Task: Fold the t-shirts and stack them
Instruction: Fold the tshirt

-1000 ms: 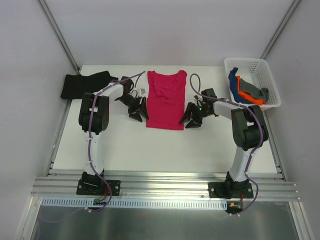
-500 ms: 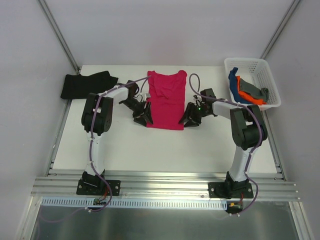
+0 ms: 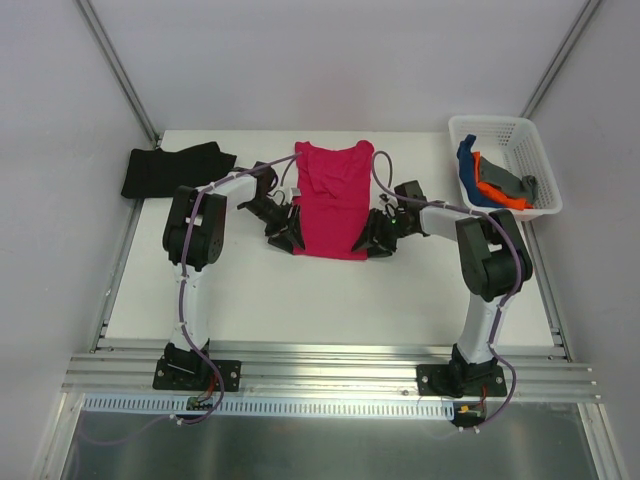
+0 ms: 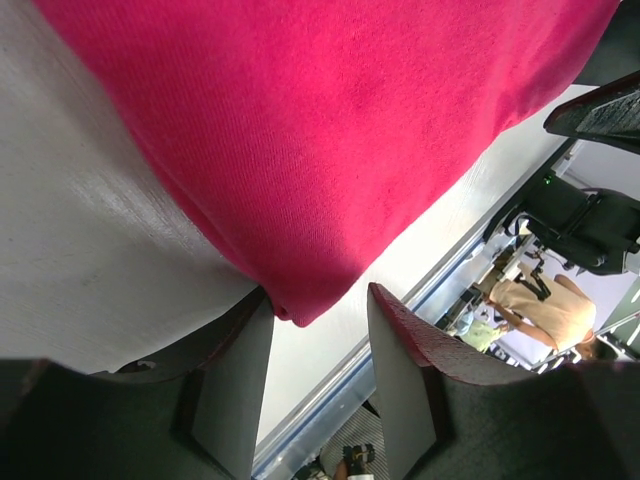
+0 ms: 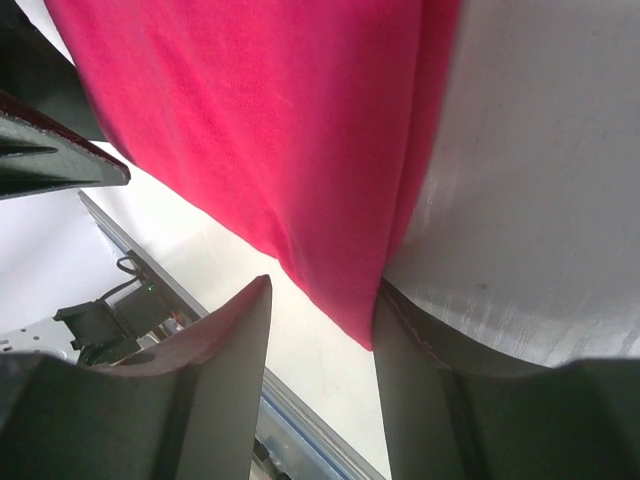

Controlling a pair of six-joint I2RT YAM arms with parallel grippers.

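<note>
**Both tools spread at the pink shirt's near corners**

The crimson-pink t-shirt (image 3: 330, 200) lies flat as a narrow oblong at the middle of the white table (image 3: 330, 300), with its neck toward the far edge and its hem toward the arms. The left tool (image 3: 287, 231) sits low at the hem's left corner, and the right tool (image 3: 371, 238) at its right corner. In the left wrist view the fingers (image 4: 232, 380) stand spread. The tip of the cloth's corner lies in the gap, close against one finger, and nothing is pinched. The right wrist view shows much the same: the fingers (image 5: 222, 360) are apart and the shirt's corner reaches down between them, beside one finger. A black t-shirt (image 3: 170, 168) lies bunched at the table's far left corner. At the far right, a white lattice basket (image 3: 490, 121) holds a blue shirt (image 3: 466, 165), an orange shirt (image 3: 495, 190) and a grey shirt (image 3: 524, 186)
</note>
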